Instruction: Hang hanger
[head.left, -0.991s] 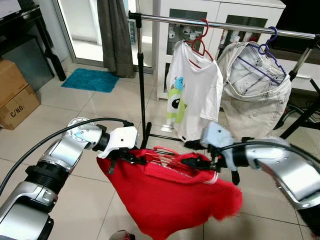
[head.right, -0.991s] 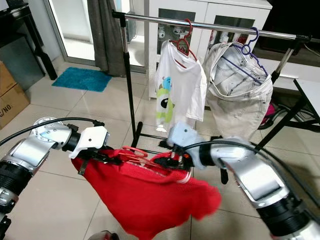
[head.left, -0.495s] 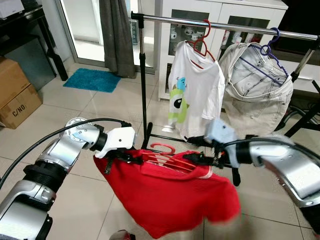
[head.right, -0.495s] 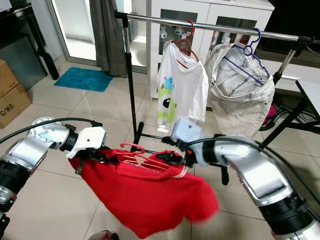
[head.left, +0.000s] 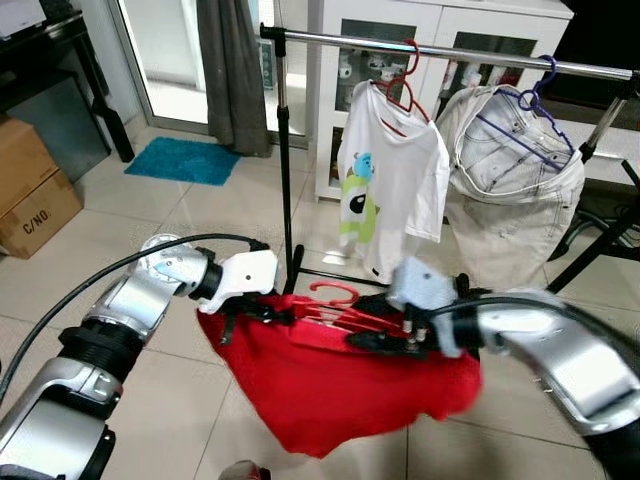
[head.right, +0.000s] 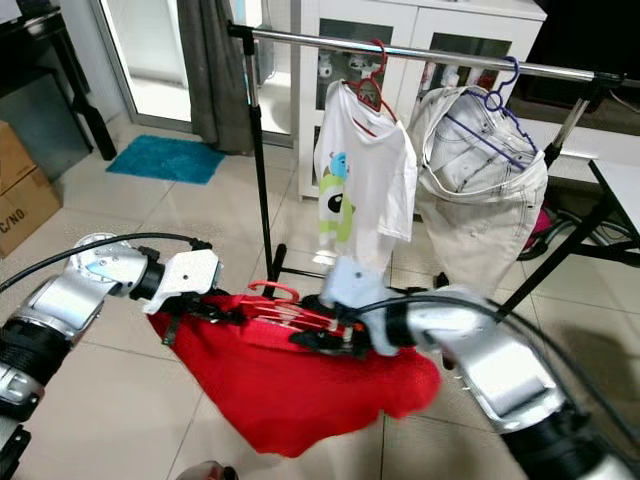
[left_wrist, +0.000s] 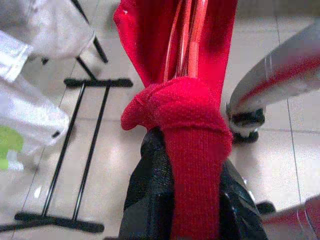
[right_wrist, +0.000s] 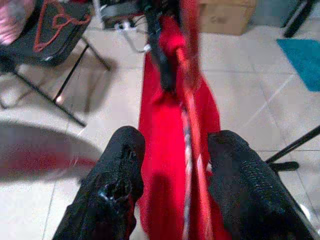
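Red hanger (head.left: 340, 305) carrying a red garment (head.left: 330, 385), held low in front of the clothes rail (head.left: 440, 48), well below the bar. Left gripper (head.left: 262, 312) clamped on the hanger's left end, with red knit bunched over its fingers (left_wrist: 150, 200) in the left wrist view. Right gripper (head.left: 372, 340) now further left along the hanger than half a second ago, nearer the middle and closer to the left gripper; fingers (right_wrist: 120, 170) spread apart astride the hanger's wire and the cloth, not visibly pinching either. Garment now hanging more gathered under the hanger, its right edge about as far out as before. Hook still pointing up between the two grippers, just beside the rail's black upright (head.left: 287, 170). On the rail as before: white T-shirt (head.left: 390, 190) on a red hanger, and beige jeans (head.left: 510, 190) on a purple one. Blue mat (head.left: 180, 160) and cardboard box (head.left: 35, 210) on the tiled floor to the left.
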